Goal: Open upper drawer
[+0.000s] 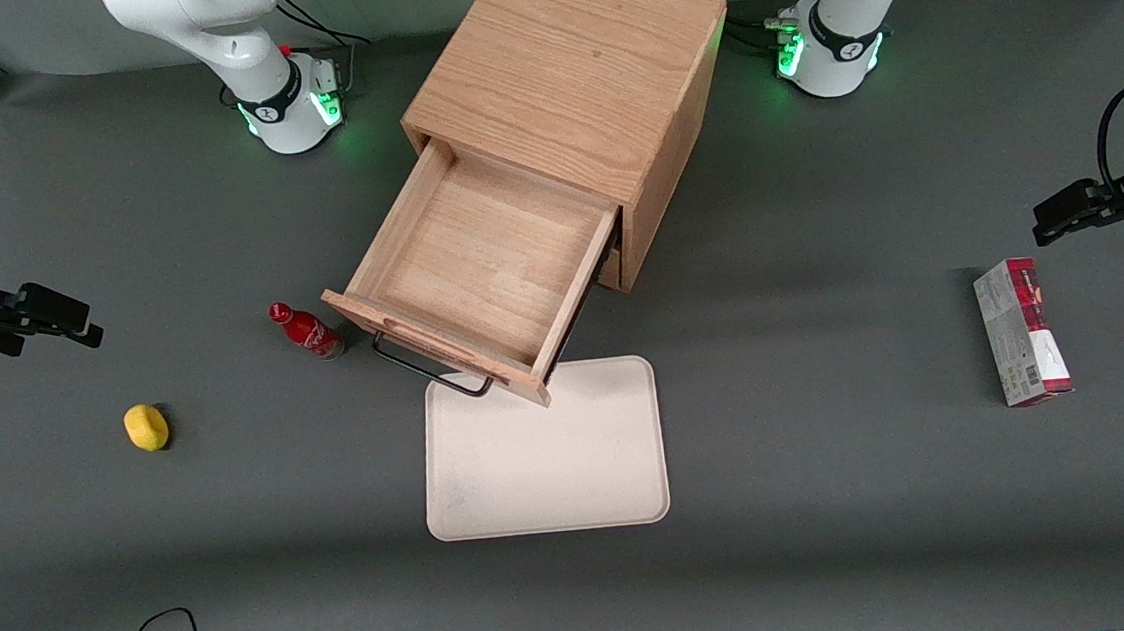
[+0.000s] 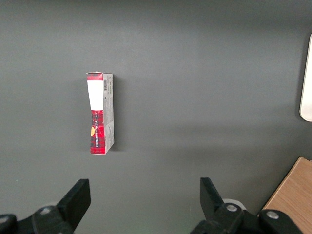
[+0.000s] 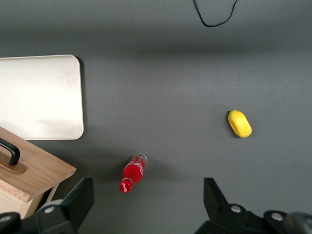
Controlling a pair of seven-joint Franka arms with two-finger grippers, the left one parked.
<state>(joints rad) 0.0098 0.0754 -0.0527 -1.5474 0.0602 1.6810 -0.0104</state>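
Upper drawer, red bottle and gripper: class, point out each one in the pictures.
Upper drawer (image 1: pixel 492 251), front view, bare wooden floor.
Red bottle (image 3: pixel 132 172), right wrist view, body.
Gripper (image 3: pixel 146 200), right wrist view, between its open fingers.

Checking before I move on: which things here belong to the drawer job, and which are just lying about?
Job:
upper drawer, pulled out, nothing in it
its handle
tool, open, off toward the working arm's end, holding nothing

Lying about:
red bottle beside the drawer front
yellow lump
tray
carton
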